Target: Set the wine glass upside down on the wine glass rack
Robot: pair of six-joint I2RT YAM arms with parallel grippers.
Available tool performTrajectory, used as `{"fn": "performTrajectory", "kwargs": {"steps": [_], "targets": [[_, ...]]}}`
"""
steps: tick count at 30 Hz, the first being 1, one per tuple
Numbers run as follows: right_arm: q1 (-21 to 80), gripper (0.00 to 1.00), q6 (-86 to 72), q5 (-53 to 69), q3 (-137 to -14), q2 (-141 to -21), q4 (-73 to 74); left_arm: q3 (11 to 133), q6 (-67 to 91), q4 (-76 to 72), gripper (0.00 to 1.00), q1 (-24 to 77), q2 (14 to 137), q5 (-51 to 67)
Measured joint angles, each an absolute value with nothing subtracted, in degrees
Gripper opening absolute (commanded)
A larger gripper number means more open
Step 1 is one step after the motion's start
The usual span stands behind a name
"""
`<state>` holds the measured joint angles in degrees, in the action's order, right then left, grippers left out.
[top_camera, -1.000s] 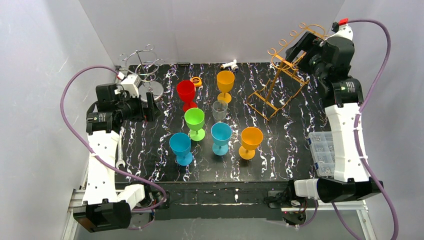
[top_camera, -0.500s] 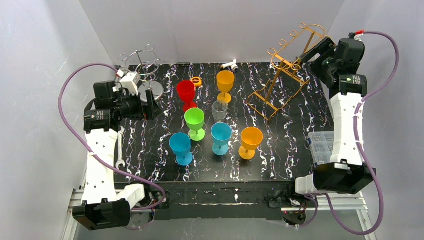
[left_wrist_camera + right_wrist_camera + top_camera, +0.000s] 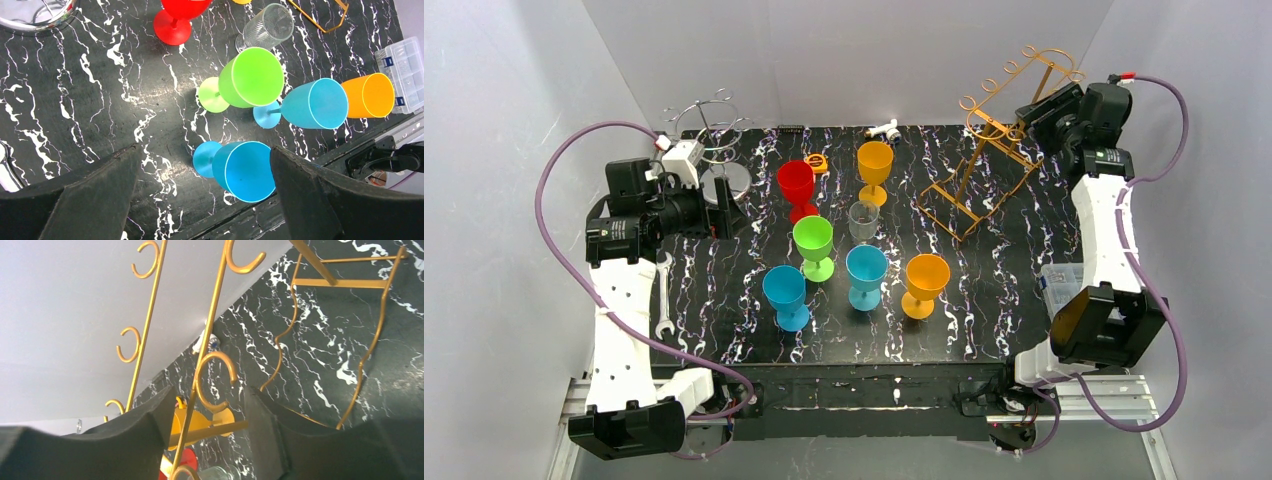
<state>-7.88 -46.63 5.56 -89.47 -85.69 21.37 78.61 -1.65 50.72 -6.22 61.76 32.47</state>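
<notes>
We are recording the right gripper closing on the gold rack, jaws narrowing, empty; left gripper jaws released; nothing hung yet.

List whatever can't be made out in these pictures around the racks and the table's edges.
- Right gripper: in the top view its jaws are hidden behind its own wrist and the gold rack.
- Silver rack: in the left wrist view it is cut off by the top edge, so only its base shows.
- Small white object at the far edge in the top view: too small to identify.
- Parts box in the top view: contents too small, and the right arm overlaps it.
</notes>
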Motion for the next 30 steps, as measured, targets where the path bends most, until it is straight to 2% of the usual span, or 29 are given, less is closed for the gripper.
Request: {"fn": "performTrajectory", "kwargs": {"steps": [4, 8, 12, 20, 25, 30], "targets": [[-7.88, 0.27, -48.73, 5.67, -87.09, -85.8, 16.73, 78.74, -1.91, 51.42, 0.99, -6.22, 61.82, 32.69], [-7.62, 0.06, -53.41, 6.79, -85.45, -86.11, 11.9, 79.07, -1.96, 51.86, 0.99, -6.22, 62.11, 33.06], [-5.15, 0.01, -57.34, 5.28, -83.85, -85.25, 6.52, 80.03, -1.93, 52.38, 0.99, -6.22, 62.43, 33.67], [5.65, 0.01, -58.63, -12.95, -69.21, -71.5, 1.26, 80.62, -1.87, 52.6, 0.99, -6.22, 62.41, 34.89], [9.67, 0.01, -63.72, -18.2, -55.92, -64.49, -11.29, 80.62, -1.93, 52.75, 0.99, -6.22, 62.0, 35.24], [11.99, 0.01, -69.14, -22.81, -47.44, -63.68, -23.83, 80.62, -1.89, 52.75, 0.99, -6.22, 61.36, 36.8]]}}
